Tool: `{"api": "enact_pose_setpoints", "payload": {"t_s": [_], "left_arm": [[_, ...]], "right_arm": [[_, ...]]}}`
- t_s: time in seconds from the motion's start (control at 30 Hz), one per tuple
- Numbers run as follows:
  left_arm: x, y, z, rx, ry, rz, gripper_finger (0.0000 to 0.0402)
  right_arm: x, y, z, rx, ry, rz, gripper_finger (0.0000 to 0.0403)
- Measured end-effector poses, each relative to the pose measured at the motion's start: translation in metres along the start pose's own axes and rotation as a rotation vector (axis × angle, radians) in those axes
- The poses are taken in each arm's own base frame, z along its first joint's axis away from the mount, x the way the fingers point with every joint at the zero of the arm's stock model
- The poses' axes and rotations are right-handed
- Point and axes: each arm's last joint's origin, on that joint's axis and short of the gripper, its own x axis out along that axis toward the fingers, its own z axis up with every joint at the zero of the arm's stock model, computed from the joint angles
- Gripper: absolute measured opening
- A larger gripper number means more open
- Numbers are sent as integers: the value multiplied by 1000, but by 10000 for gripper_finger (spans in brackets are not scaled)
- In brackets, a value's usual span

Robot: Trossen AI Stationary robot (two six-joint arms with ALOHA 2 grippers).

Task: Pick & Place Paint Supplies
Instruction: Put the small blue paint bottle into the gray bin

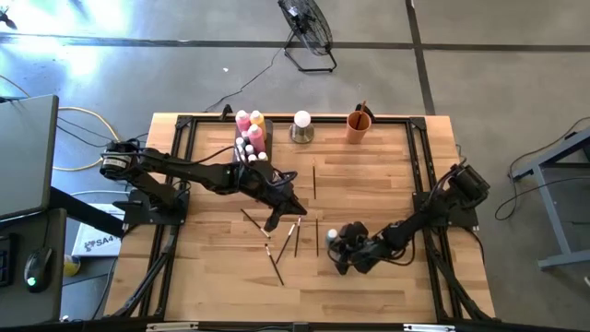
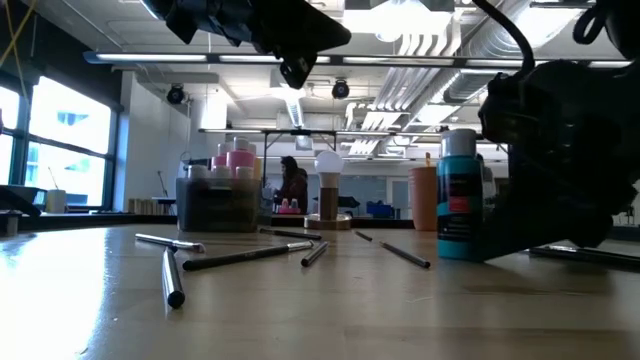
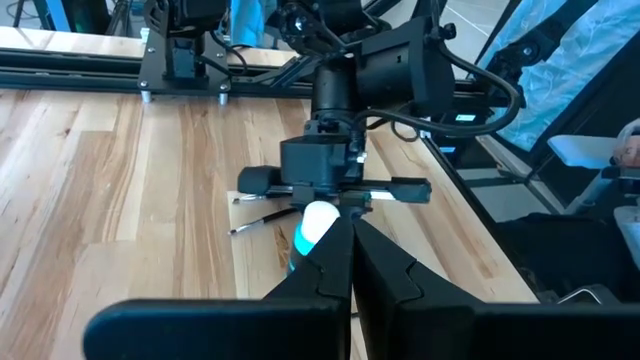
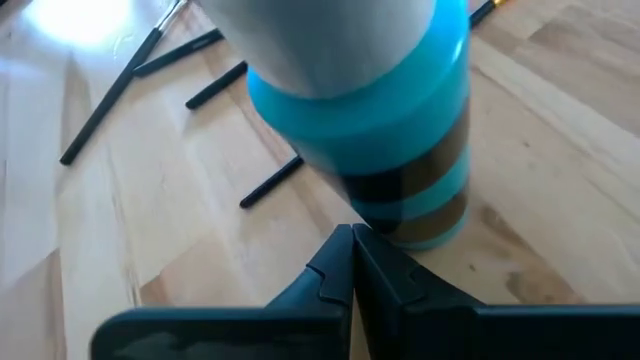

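Paintbrushes (image 1: 273,242) lie scattered loose on the bare wood at mid-table, nearer the front edge than the grey tray (image 1: 253,146), with clear boards around them. That tray sits by the far edge and holds the pink bottle (image 1: 242,121), the yellow bottle (image 1: 257,120) and several tiny white-capped bottles (image 1: 251,153). My left gripper (image 1: 275,221) hangs above the brushes in front of the tray, fingers pressed together, holding nothing. Right of the tray stand the white ball on a metal base (image 1: 302,127) and the orange cup (image 1: 359,125), something dark sticking out of it. Just right of the brushes, the teal bottle (image 4: 380,130) stands upright, white cap on. My right gripper (image 4: 352,238) sits low just beside it, fingers shut and empty.
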Motion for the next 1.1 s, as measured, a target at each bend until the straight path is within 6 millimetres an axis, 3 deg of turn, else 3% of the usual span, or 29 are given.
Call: {"api": "enact_pose_setpoints", "payload": {"t_s": [0.27,0.43,0.73,0.93,1.1], "left_arm": [[0,0,-2,2,19,3,0],[0,0,-2,1,19,4,0],[0,0,-2,2,20,5,0],[0,0,-3,-2,25,5,0],[0,1,-3,-8,26,7,0]], "right_arm": [[1,-1,2,-9,16,5,2],[-6,5,-9,-18,89,60,2],[-47,7,-18,-123,314,67,2],[-80,-9,0,-221,324,-70,2],[-99,-23,32,-310,283,-116,2]]}}
